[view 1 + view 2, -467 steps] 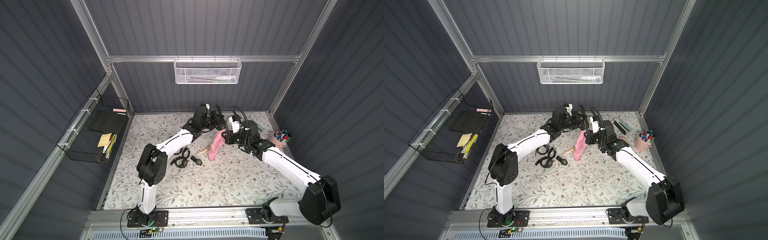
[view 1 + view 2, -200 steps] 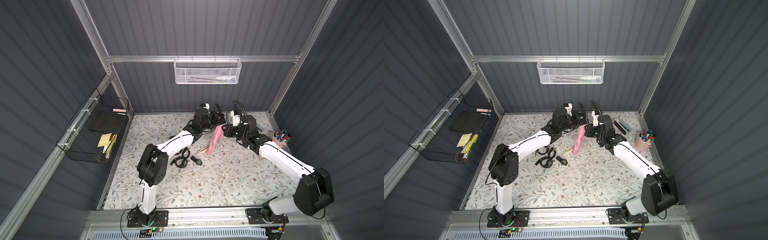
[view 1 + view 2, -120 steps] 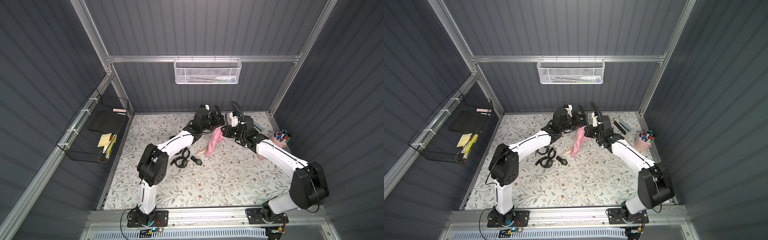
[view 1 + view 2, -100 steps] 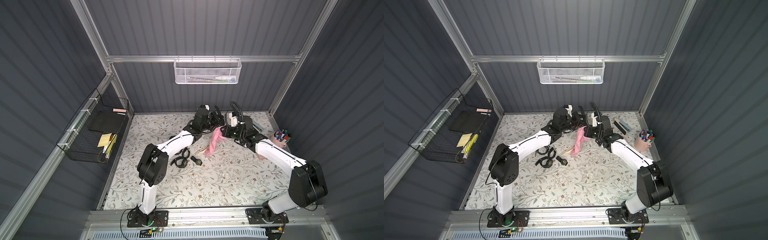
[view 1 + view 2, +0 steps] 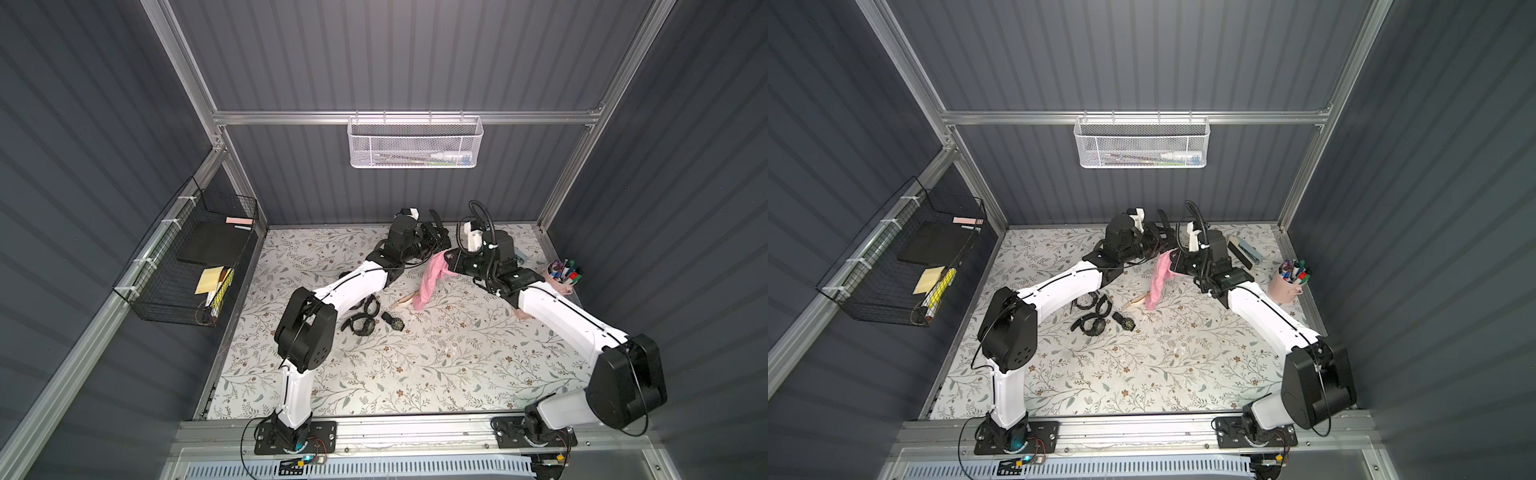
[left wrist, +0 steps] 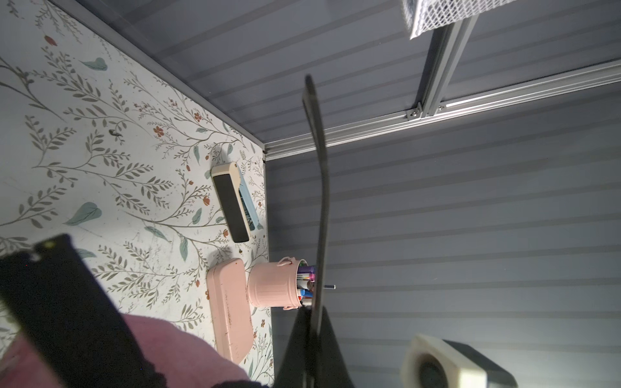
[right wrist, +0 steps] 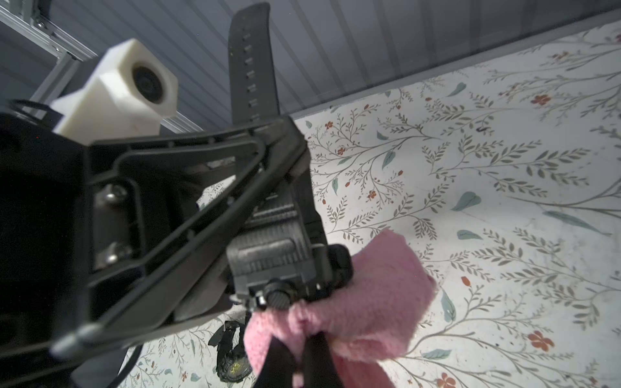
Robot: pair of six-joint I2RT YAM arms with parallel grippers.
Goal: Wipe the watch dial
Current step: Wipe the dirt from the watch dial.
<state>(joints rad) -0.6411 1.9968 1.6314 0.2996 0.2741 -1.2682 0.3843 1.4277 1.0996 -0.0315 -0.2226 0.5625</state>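
The right claw (image 7: pixel 300 356), pinching the pink cloth (image 7: pixel 373 295), has moved in against the watch (image 7: pixel 275 262) clamped in the left claw (image 7: pixel 289 161), so wiping looks under way.

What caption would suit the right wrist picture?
Right gripper presses a pink cloth against the black watch held by left gripper.

We see a fuzzy pink cloth (image 7: pixel 376 289), a matt black ribbed plastic watch (image 7: pixel 265 258), a smooth printed mat (image 7: pixel 504 174), and, at upper centre, a brushed metal rail (image 5: pixel 415 117) and white wire-mesh basket (image 5: pixel 415 145).
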